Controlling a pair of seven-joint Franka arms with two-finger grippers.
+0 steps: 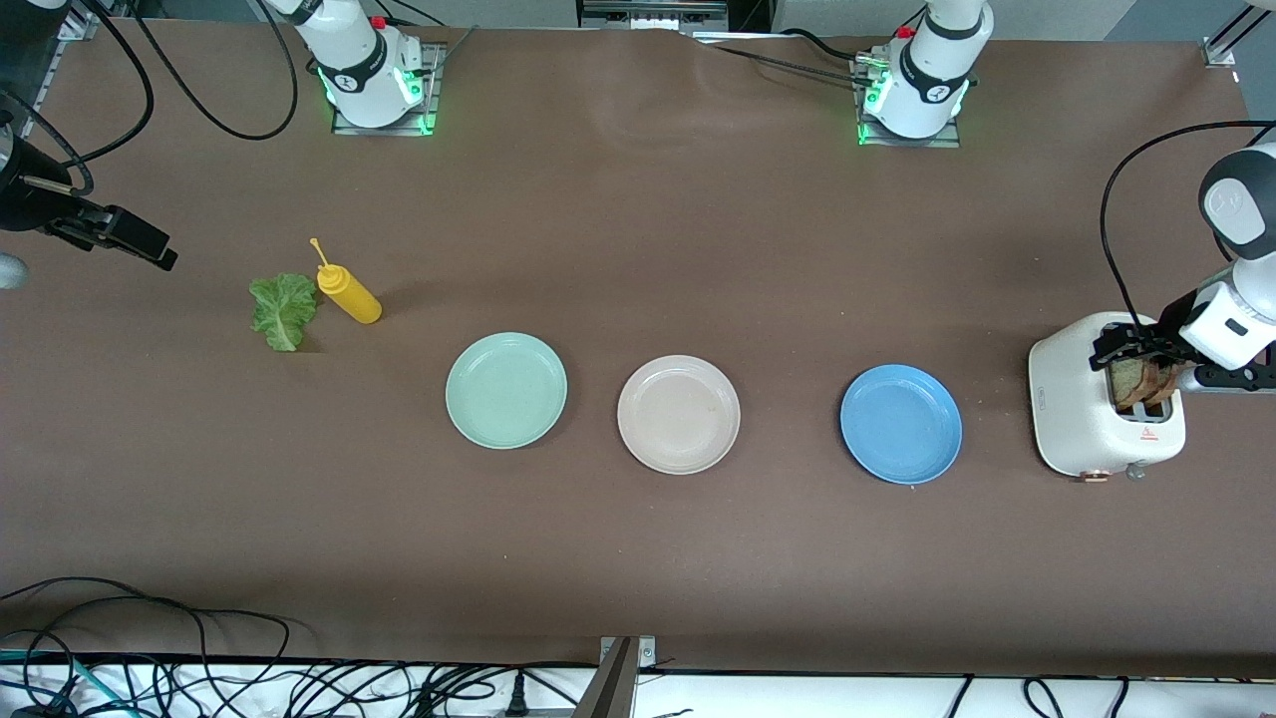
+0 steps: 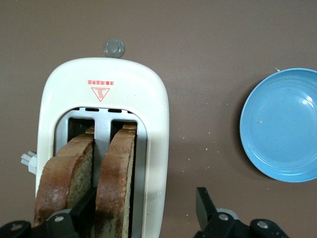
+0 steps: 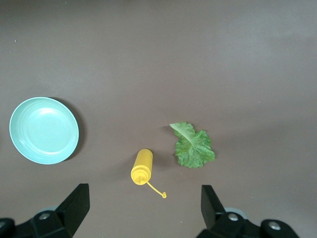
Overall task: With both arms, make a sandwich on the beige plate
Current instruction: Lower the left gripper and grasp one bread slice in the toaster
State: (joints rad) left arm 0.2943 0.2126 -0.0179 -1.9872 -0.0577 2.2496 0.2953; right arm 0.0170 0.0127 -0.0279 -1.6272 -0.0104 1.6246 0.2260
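Two brown bread slices (image 1: 1141, 381) stand upright in the slots of a white toaster (image 1: 1077, 409) at the left arm's end of the table. In the left wrist view, the slices (image 2: 67, 173) (image 2: 119, 168) stand side by side. My left gripper (image 1: 1131, 344) (image 2: 143, 210) is open over the toaster. One finger (image 2: 81, 210) is between the slices and the other is outside the toaster wall. The lettuce leaf (image 1: 284, 311) (image 3: 194, 148) lies flat at the right arm's end. My right gripper (image 1: 150, 249) (image 3: 143, 203) is open and empty over bare table beside the lettuce. The beige plate (image 1: 678, 414) is empty at mid-table.
A yellow squeeze bottle (image 1: 349, 293) (image 3: 142, 166) lies beside the lettuce. A mint-green plate (image 1: 505, 390) (image 3: 43, 130) and a blue plate (image 1: 900, 423) (image 2: 282, 124) flank the beige plate, both empty. Cables hang along the table edge nearest the front camera.
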